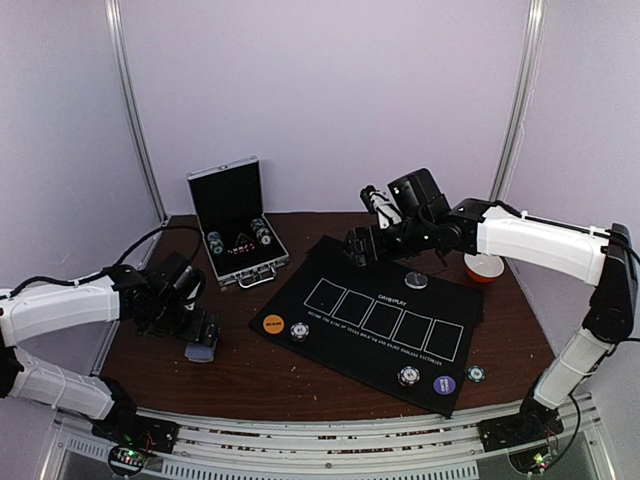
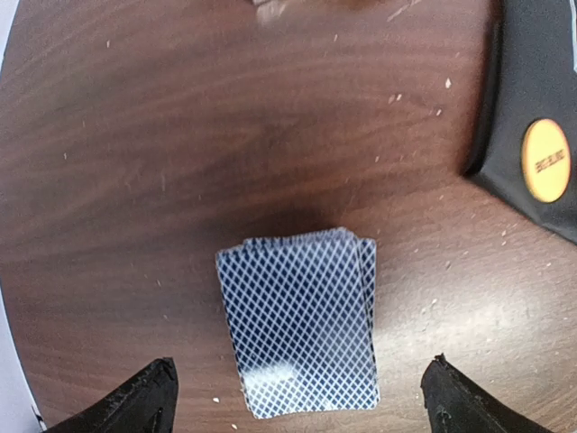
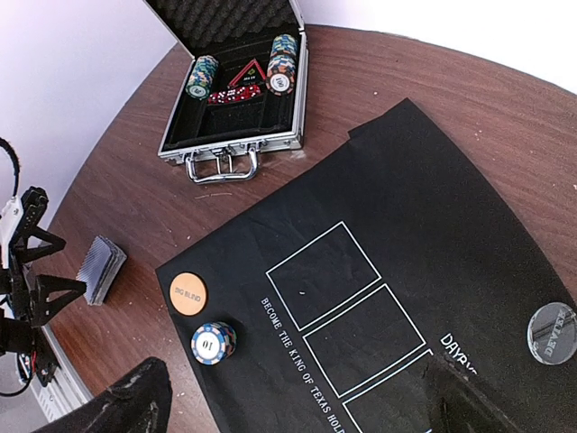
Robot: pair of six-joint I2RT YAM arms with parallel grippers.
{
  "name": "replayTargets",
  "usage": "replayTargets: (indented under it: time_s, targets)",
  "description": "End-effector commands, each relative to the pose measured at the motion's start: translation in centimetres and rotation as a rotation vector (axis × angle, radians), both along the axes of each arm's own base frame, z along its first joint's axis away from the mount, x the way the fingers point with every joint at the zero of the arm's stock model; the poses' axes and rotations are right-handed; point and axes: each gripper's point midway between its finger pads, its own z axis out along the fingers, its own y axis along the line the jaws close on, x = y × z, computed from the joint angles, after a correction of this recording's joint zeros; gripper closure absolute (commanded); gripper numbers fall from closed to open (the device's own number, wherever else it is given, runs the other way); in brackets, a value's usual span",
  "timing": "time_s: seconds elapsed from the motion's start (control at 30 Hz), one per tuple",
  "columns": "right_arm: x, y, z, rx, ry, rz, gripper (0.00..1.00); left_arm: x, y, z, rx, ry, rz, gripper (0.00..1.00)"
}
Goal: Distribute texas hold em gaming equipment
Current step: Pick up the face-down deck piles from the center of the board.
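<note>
A squared deck (image 2: 297,320) with lattice-printed backs lies on the wood-grain tabletop (image 2: 225,117), at 9 o'clock of the matte black mat (image 3: 433,207), inside the wide-spread left pincer (image 2: 299,383). The right pincer (image 3: 293,383), spread too, hangs over the mat.

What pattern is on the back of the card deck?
The card deck shows a blue-and-white diamond lattice, clearest in the left wrist view.

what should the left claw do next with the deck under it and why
Probably close the left claw on the deck. Its fingers stand wide open on either side of the card deck without touching it, and the deck lies flat on the wooden table beside the mat, so closing them should grip the cards.
</note>
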Motion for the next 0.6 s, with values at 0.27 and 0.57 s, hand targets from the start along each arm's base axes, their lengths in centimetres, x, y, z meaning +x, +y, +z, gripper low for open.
replayTargets:
  time_s: [0.27,0.57]
  targets:
    - [-0.6,-0.5,-0.4,-0.064,-0.017,0.016,0.0,-0.6,-0.2,-3.9,0.012,0.058,0.047,0.02]
    - [-0.6,-0.7,-0.9,-0.089,-0.01,0.024,0.0,-0.4,-1.4,-6.3,0.0,0.108,0.008,0.09]
